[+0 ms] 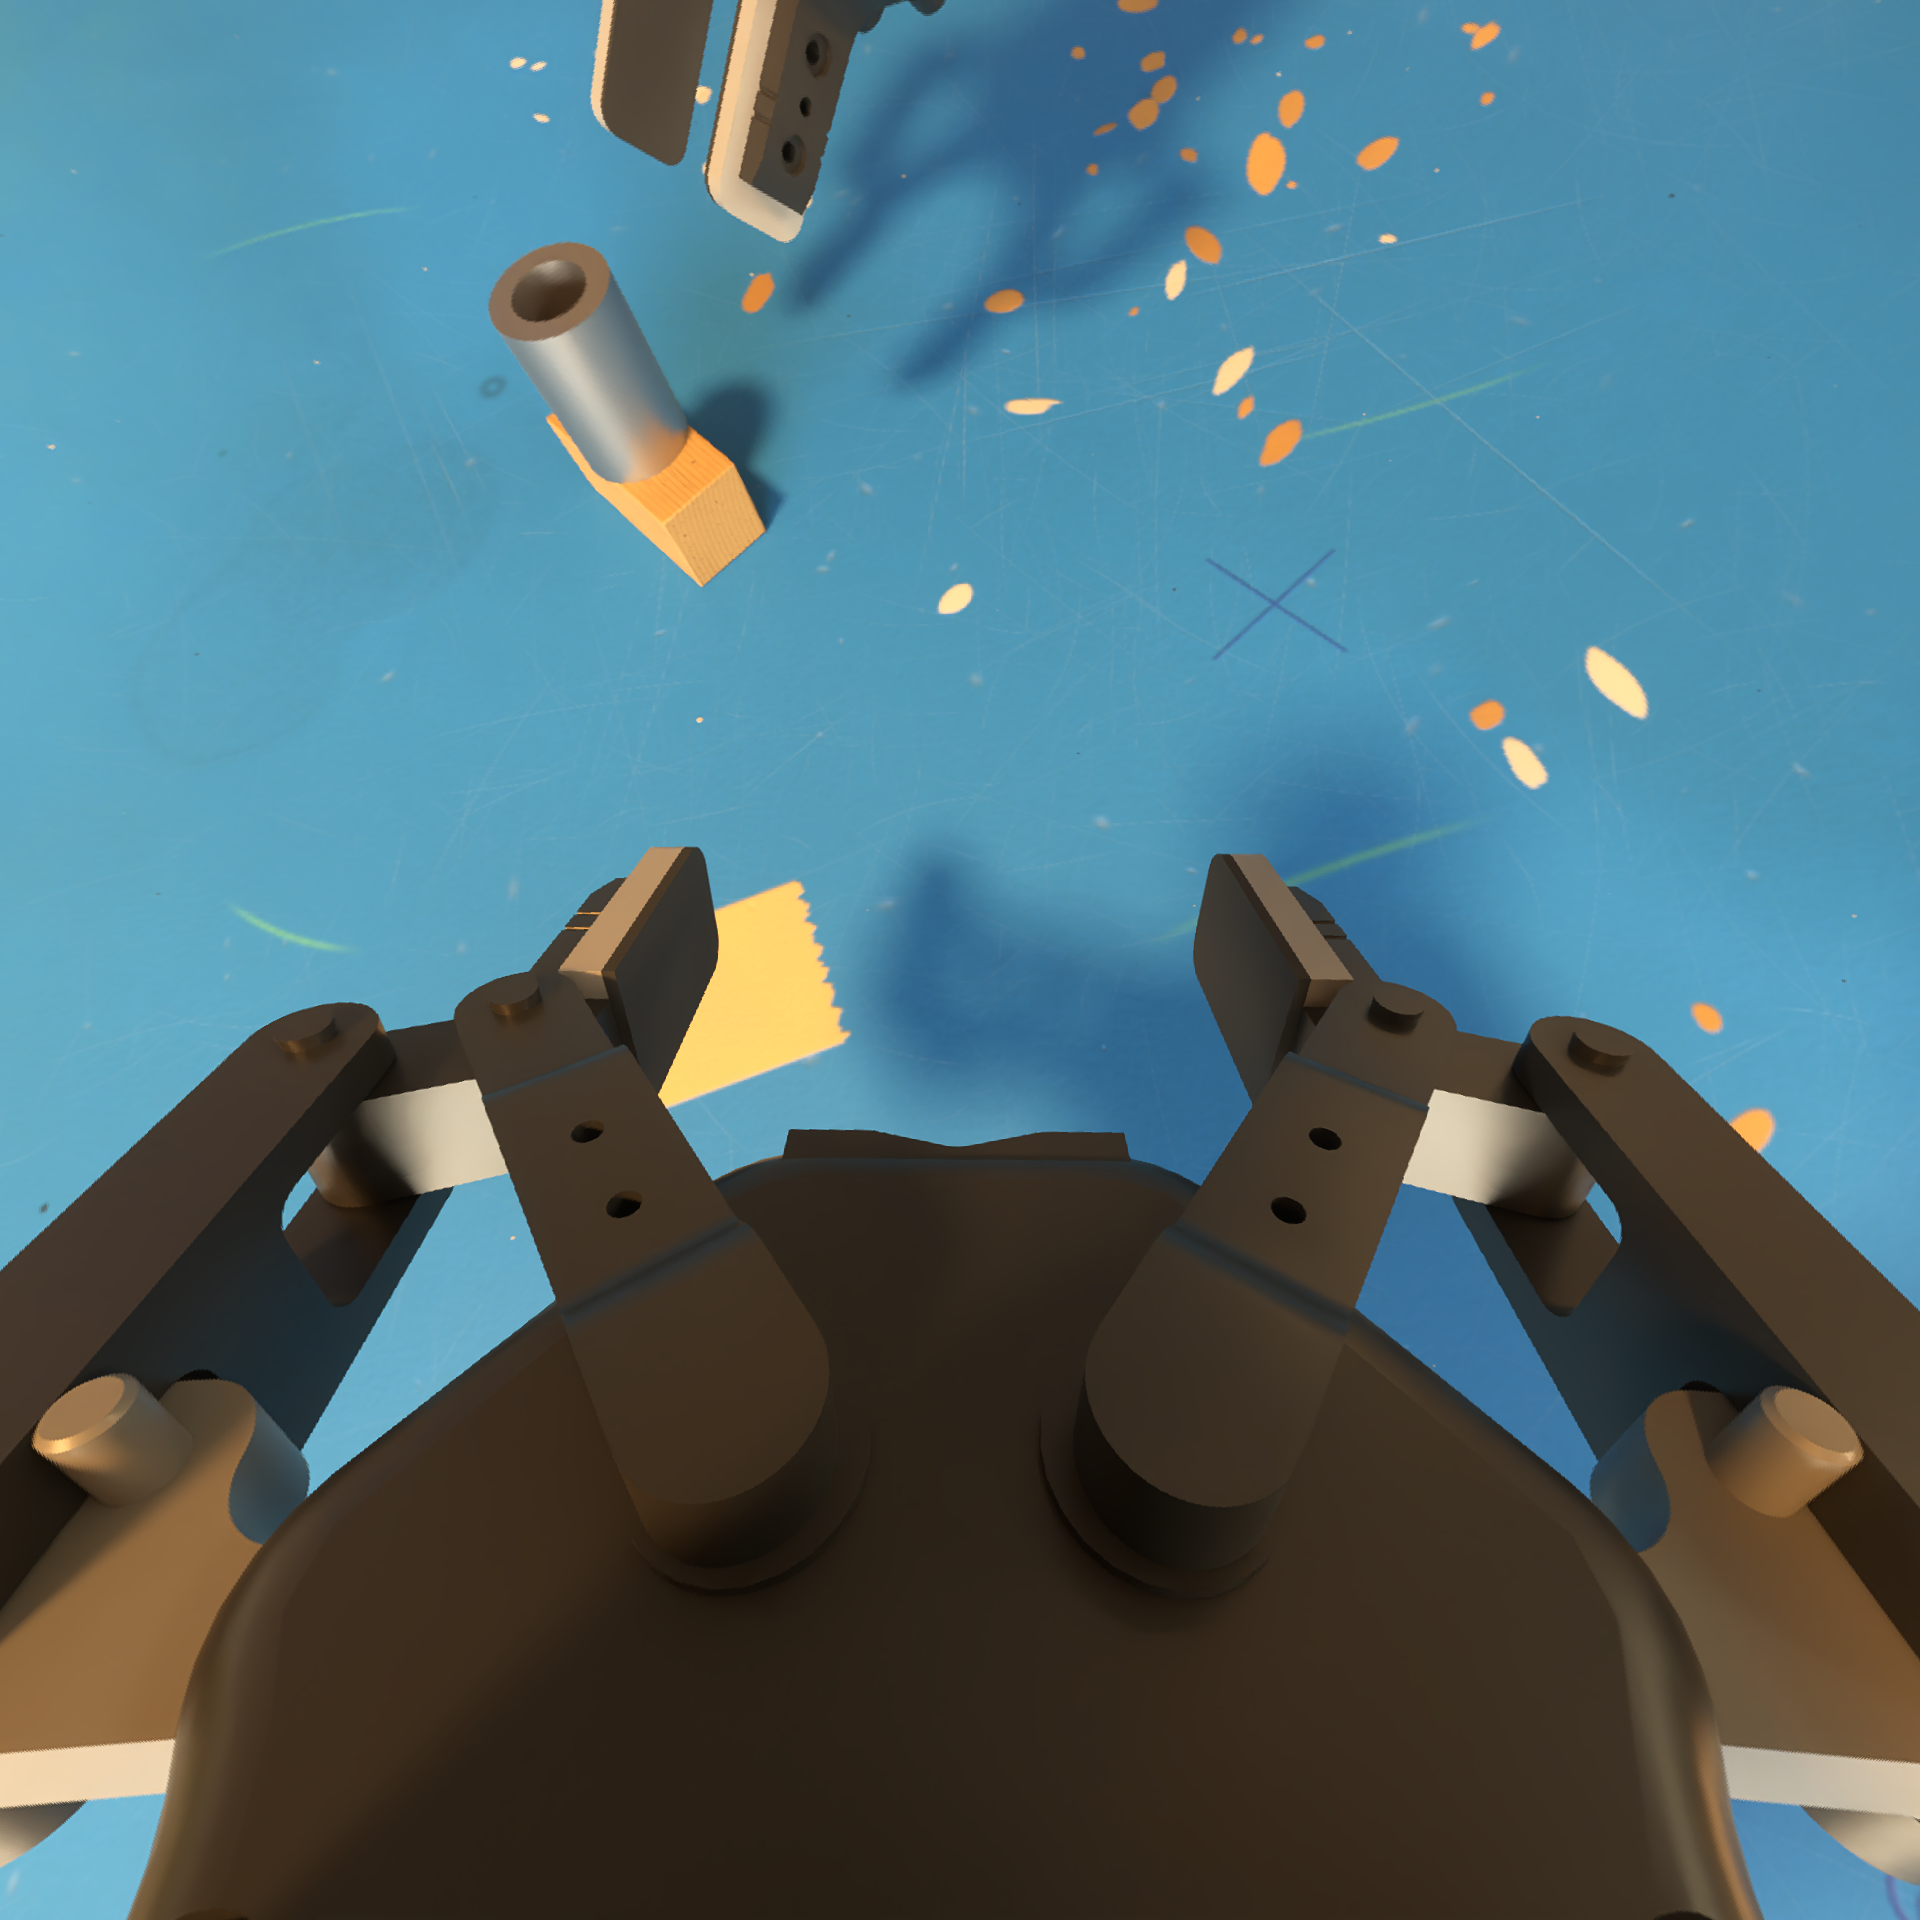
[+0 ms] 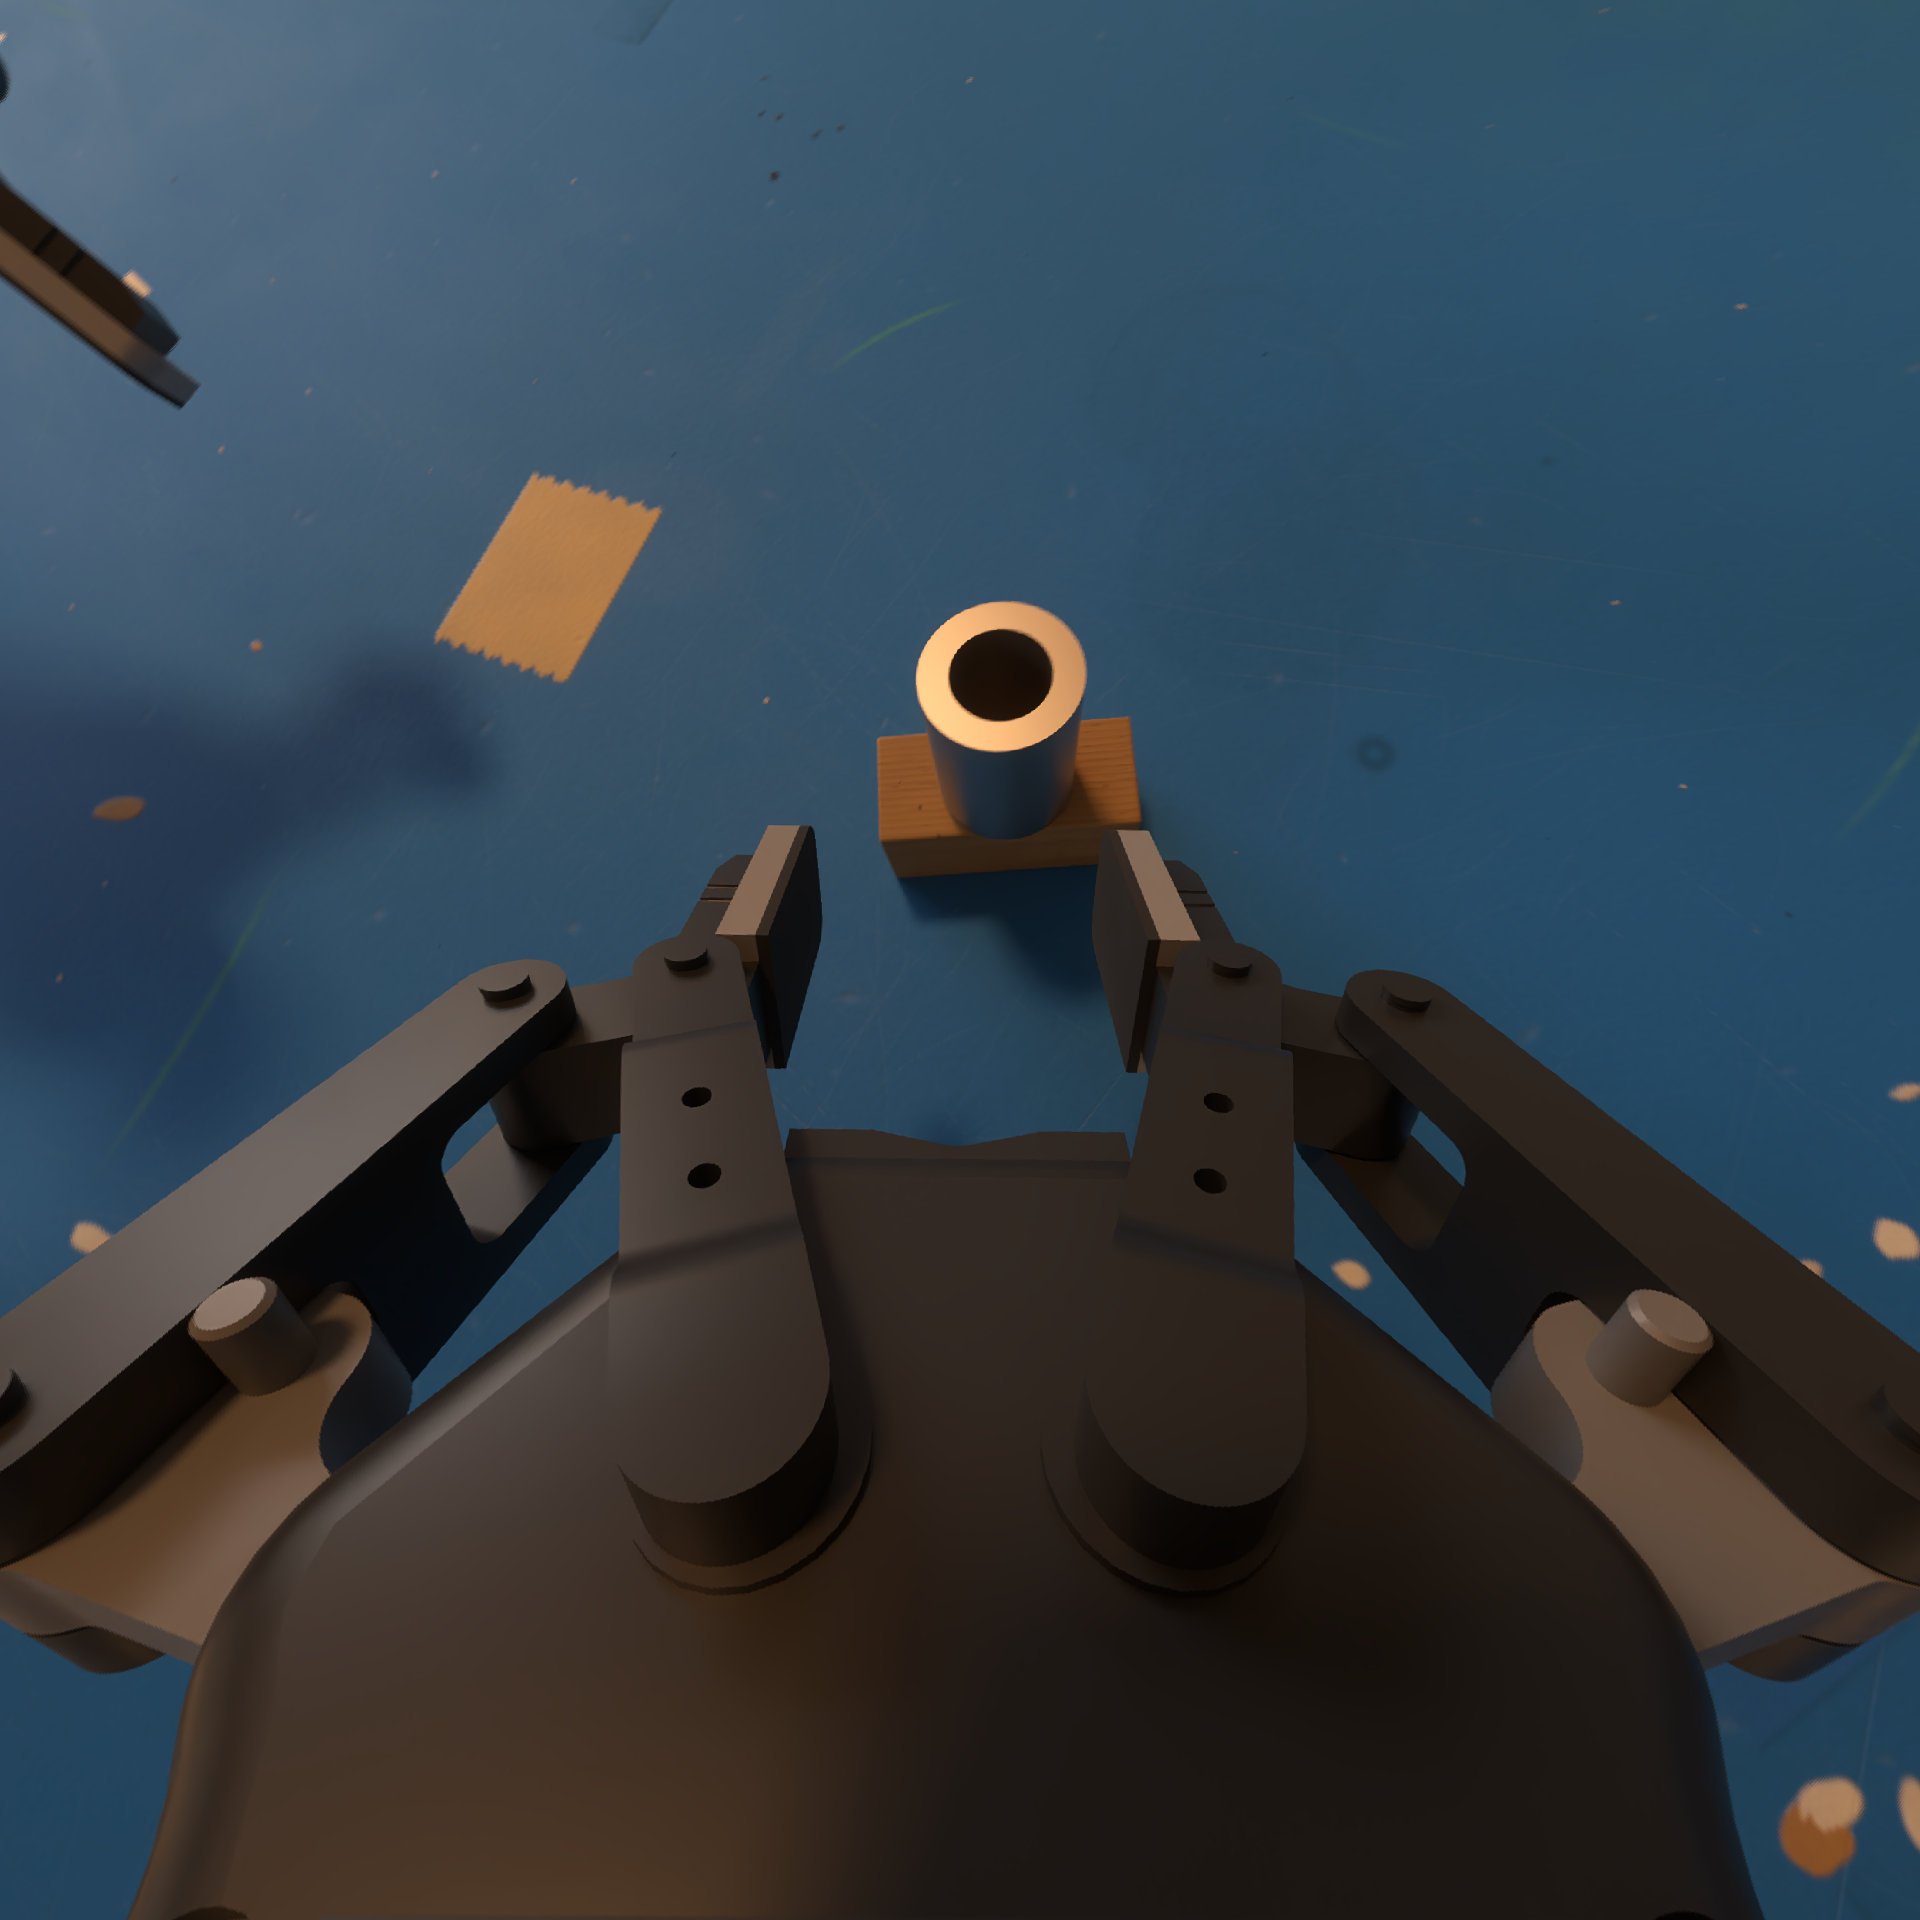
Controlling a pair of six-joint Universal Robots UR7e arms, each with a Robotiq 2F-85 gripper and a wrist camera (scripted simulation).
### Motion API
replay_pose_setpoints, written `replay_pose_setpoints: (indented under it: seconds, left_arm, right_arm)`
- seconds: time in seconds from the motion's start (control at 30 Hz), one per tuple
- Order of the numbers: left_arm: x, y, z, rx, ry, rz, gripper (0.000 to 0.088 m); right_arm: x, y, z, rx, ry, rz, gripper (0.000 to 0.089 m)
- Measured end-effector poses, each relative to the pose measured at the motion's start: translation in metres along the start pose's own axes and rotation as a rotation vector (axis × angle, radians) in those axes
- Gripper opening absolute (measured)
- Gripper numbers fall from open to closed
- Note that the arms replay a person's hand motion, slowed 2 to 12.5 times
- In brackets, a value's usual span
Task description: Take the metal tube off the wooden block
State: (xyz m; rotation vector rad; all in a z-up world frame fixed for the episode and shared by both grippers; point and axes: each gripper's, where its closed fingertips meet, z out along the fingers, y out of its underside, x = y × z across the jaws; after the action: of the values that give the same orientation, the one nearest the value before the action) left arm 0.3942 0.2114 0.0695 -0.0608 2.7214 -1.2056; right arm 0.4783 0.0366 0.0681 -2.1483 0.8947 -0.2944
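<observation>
A grey metal tube [image 1: 587,364] stands upright on a small wooden block [image 1: 691,509] on the blue table, far ahead and to the left in the left wrist view. My left gripper [image 1: 956,935] is open and empty, well short of them. In the right wrist view the tube [image 2: 1003,727] stands on the block [image 2: 1107,784] just beyond my right gripper [image 2: 956,925], which is open, empty and above them. The right gripper's fingers [image 1: 769,114] also show at the top of the left wrist view, above the tube.
A tan strip of tape [image 1: 774,987] lies on the table by my left finger; it also shows in the right wrist view [image 2: 545,577]. Orange and cream paint flecks [image 1: 1262,161] and a drawn cross [image 1: 1276,603] mark the table. Part of the left gripper [image 2: 88,301] shows at upper left.
</observation>
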Motion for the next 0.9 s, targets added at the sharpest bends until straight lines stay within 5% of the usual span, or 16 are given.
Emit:
replay_pose_setpoints:
  seconds: [0.27, 0.43, 0.67, 0.9]
  left_arm:
    - [-0.009, -0.002, -0.010, 0.005, -0.043, 0.006, 0.0792]
    - [-0.013, -0.003, -0.017, 0.014, -0.053, 0.012, 0.0793]
    - [-0.015, -0.002, -0.025, 0.024, -0.068, 0.028, 0.0785]
    - [-0.014, 0.001, -0.032, 0.034, -0.073, 0.020, 0.0775]
  right_arm:
    - [0.007, -0.017, -0.002, 0.031, 0.061, 0.107, 0.0469]
    - [0.012, -0.018, -0.002, -0.023, 0.099, 0.072, 0.0486]
    - [0.016, -0.024, -0.007, -0.077, 0.115, -0.155, 0.0493]
    - [0.003, -0.030, -0.011, -0.105, 0.005, -0.501, 0.0442]
